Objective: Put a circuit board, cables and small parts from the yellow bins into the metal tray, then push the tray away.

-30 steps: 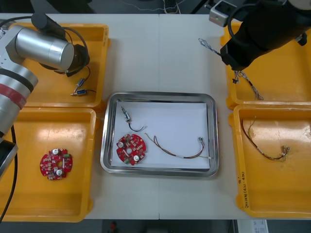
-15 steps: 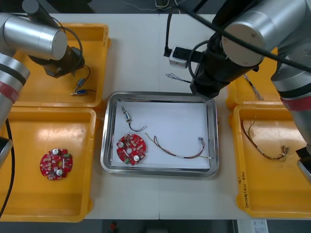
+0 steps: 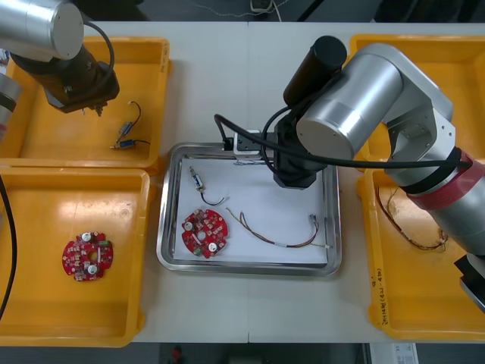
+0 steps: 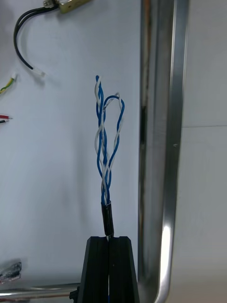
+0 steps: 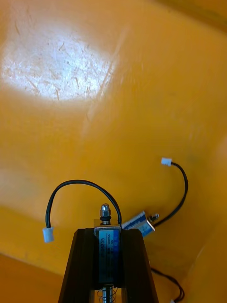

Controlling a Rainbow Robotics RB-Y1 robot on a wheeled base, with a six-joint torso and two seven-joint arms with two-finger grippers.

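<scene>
Pale bench (image 3: 250, 83) carries the metal tray (image 3: 330, 212) at its middle. Over the tray's white lining, just inside one rim, is the twisted blue and white cable (image 4: 106, 142), pinched at one end by the right hand (image 4: 109, 239), which is closed on it. Gripping the end lets the loose length reach toward the lining first, likely for a tidy drop. A circuit board (image 3: 204, 233) and a red and yellow cable (image 3: 280, 239) already lie in the tray. Farther out, over the far left bin (image 3: 45, 144), the left hand (image 5: 109, 232) is clamped on a small metal part (image 5: 108, 248) with a black lead (image 5: 80, 184), seemingly next for the tray.
</scene>
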